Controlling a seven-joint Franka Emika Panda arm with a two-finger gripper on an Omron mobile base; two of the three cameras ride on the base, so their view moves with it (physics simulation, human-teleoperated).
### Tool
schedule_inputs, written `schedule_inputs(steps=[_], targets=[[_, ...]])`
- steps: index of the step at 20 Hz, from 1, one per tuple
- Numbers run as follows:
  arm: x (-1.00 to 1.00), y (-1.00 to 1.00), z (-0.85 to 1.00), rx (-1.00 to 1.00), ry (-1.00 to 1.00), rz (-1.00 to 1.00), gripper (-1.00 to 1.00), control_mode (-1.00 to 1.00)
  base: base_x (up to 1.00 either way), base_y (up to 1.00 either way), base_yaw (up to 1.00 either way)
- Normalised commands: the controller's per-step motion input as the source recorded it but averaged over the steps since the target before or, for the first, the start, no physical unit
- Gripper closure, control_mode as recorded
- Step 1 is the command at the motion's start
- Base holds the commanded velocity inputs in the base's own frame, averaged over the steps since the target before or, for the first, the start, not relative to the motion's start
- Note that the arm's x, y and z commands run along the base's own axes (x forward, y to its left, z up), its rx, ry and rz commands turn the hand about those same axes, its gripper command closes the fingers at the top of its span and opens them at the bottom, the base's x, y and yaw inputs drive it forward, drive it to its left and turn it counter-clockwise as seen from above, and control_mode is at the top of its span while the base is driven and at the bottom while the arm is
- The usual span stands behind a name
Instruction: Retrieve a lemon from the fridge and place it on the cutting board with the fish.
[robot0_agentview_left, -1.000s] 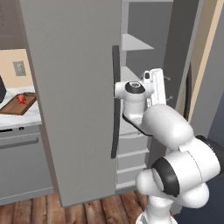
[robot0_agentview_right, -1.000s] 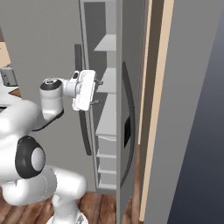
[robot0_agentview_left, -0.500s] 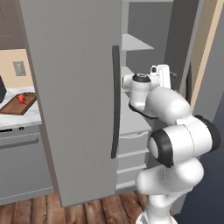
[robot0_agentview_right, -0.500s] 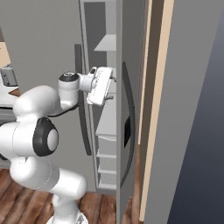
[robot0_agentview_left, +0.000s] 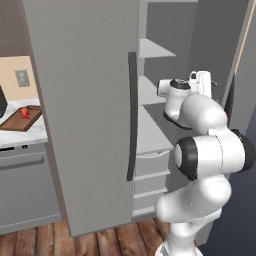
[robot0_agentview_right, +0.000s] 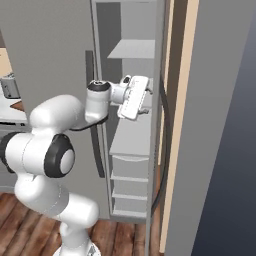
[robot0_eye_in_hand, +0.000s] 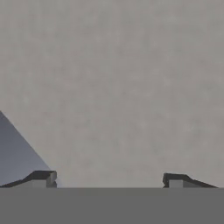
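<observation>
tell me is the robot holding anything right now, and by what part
Nothing is held: the gripper has its jaws wide apart and bare, facing the grey inner side of the fridge's open right door.

A white counter (robot0_agentview_left: 22, 136) sits at the left edge of the left base view. Above it is a tan wall (robot0_agentview_left: 20, 65) with a small grey outlet (robot0_agentview_left: 21, 77). Under the counter a grey appliance front (robot0_agentview_left: 27, 192) fills the lower left, with a long handle bar (robot0_agentview_left: 22, 163) across its top. A wood plank floor (robot0_agentview_left: 107, 240) runs along the bottom of the frame. In the right base view, a pale wooden panel (robot0_agentview_right: 181, 110) stands upright right of centre, and a grey boxy appliance (robot0_agentview_right: 8, 86) sits at the left edge.
</observation>
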Motion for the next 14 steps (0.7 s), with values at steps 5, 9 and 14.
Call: schedule_inputs(steps=[5,9,14], targets=[[-0.03,-0.42,0.00,0.09,-0.02,0.00,-1.00,-1.00,0.00,0.00,0.00],[-0.10,0.11,0.00,0.01,-0.04,0.00,-1.00,-1.00,0.00,0.00,0.00],[-0.12,0.66,-0.03,0.00,-0.10,-0.03,-1.00,-1.00,0.00,0.00,0.00]])
